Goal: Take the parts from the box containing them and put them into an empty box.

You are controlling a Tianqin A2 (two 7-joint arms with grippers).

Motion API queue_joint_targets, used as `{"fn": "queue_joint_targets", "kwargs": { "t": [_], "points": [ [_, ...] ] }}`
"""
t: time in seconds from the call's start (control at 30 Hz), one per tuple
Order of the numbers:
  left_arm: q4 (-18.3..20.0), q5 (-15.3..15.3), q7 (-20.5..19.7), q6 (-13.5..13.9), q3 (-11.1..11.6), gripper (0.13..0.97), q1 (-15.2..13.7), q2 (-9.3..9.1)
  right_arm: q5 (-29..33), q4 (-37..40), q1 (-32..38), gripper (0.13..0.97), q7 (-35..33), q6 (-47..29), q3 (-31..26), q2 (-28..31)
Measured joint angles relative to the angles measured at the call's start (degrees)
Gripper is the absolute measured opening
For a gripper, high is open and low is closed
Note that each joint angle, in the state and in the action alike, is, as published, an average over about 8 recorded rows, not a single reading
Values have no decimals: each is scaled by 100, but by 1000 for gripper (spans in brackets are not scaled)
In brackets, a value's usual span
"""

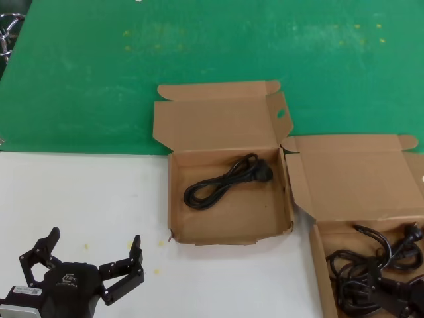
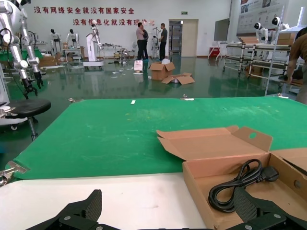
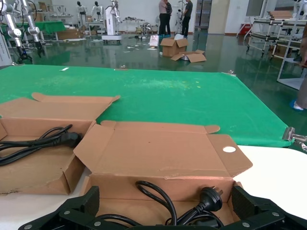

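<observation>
Fingers [image 1: 135, 255] spread, left gripper [image 1: 86, 262] | right gripper [image 3: 165, 211] spread over cable box [image 1: 322, 265] | label unreadable

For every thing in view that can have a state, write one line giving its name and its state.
Centre box: lid open, one cable inside.
Right box: lid open, several cables inside.
Left tool: open, holding nothing, over the white table.
Right tool: open, over the right box.
</observation>
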State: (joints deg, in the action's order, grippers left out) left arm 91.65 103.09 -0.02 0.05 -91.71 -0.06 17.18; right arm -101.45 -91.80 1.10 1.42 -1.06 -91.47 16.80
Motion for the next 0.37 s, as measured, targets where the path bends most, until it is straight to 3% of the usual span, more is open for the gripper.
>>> {"fn": "queue_joint_targets", "kwargs": {
  "t": [0.37],
  "points": [
    [0,0,0,0,0,966,0,0,0,0,0,966,0,0,0,0]
  ]
}}
